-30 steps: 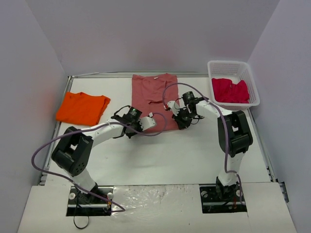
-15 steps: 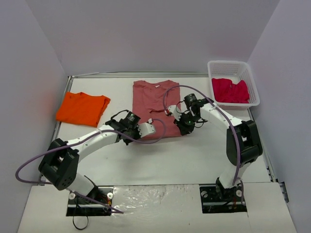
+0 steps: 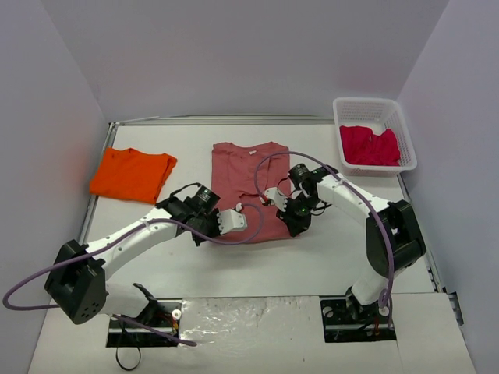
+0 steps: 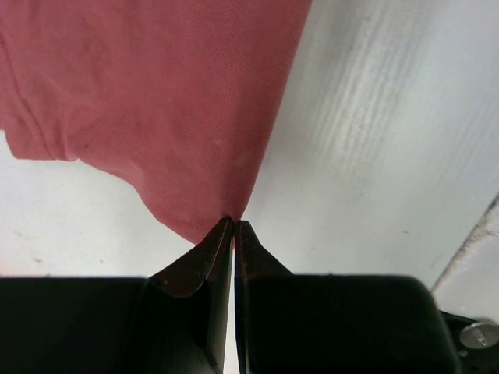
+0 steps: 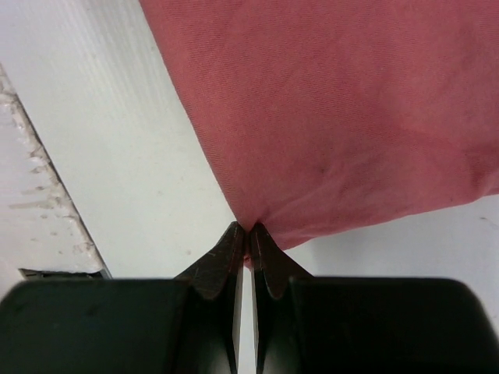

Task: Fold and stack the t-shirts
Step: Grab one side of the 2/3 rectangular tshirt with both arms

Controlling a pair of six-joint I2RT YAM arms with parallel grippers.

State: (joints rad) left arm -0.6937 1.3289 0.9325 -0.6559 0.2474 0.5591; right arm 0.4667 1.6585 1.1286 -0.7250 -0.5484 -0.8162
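Brick-red t-shirt (image 3: 248, 178): lies flat in the middle of the worktop (image 3: 327, 265), collar toward the far edge, hem toward the arms. The cloth is thin, soft and light. It has no stiffness and takes its shape from whatever carries it. In the wrist views it fans out in shallow creases from each pinch point.

Judgement on handling: it will drape and sag between two holds, and a single hold would let it bunch. Corners and hem edges are the sound places to take it, since a seam gives the claws something thicker to bite. A shallow pinch on one layer could slip out.

Left claw (image 4: 234, 226): clenched on the near left corner of the red shirt, with cloth running into the closed tips.

Right claw (image 5: 249, 231): clenched on the near right corner in the same way. The two sit well apart, across the hem.

Orange t-shirt (image 3: 132, 173): folded, at the left of the worktop, apart from the red one.

Crimson t-shirt (image 3: 369, 146): crumpled inside the white basket (image 3: 407, 132) at the far right corner, unfolded.
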